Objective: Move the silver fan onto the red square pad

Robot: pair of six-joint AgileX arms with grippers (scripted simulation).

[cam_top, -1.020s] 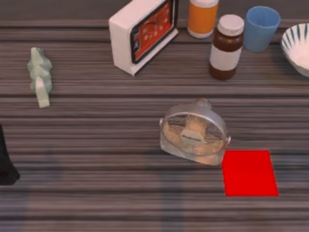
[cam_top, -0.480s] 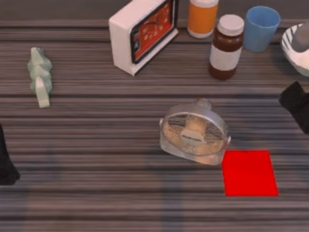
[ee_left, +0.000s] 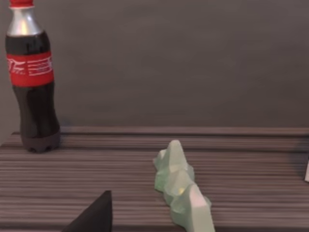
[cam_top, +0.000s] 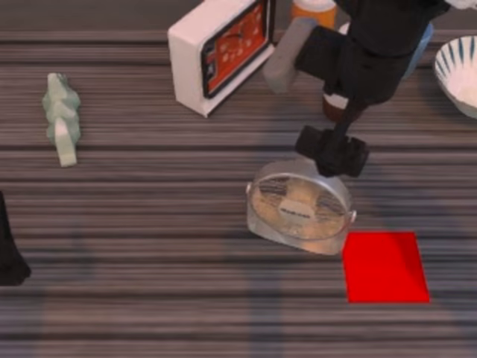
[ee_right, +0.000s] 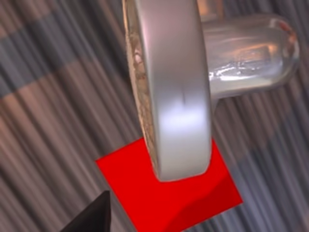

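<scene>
- Tabletop point(cam_top: 134, 224): dark grey-brown laminate with fine horizontal stripes; soft shadows of the arms lie across it. Behind it you see only a plain dark grey wall point(ee_left: 183, 58).
- Silver fan point(cam_top: 300, 206) stands right of centre, grille facing up toward the top camera, its motor housing toward the back of the tabletop.
- Red square pad point(cam_top: 385, 266) lies flat just beside the fan's front-right edge; the fan is not on it.
- Right hand point(cam_top: 332, 151) hangs over the fan's rear edge, arm reaching in from the back right. Open or clenched: you cannot tell from these views. In the right wrist view the fan's rim point(ee_right: 176, 92) fills the frame with the pad point(ee_right: 169, 193) beyond.
- Left hand point(cam_top: 9, 246) is parked at the left edge; finger state not visible.
- Back row: white box clock point(cam_top: 216, 52), orange bottle point(cam_top: 313, 9), brown jar point(cam_top: 334, 104) mostly hidden by the arm, blue cup point(cam_top: 423, 45), striped bowl point(cam_top: 458, 74).
- Pale green figurine point(cam_top: 61, 118) lies at far left; a cola bottle point(ee_left: 30, 82) stands beyond it in the left wrist view.
</scene>
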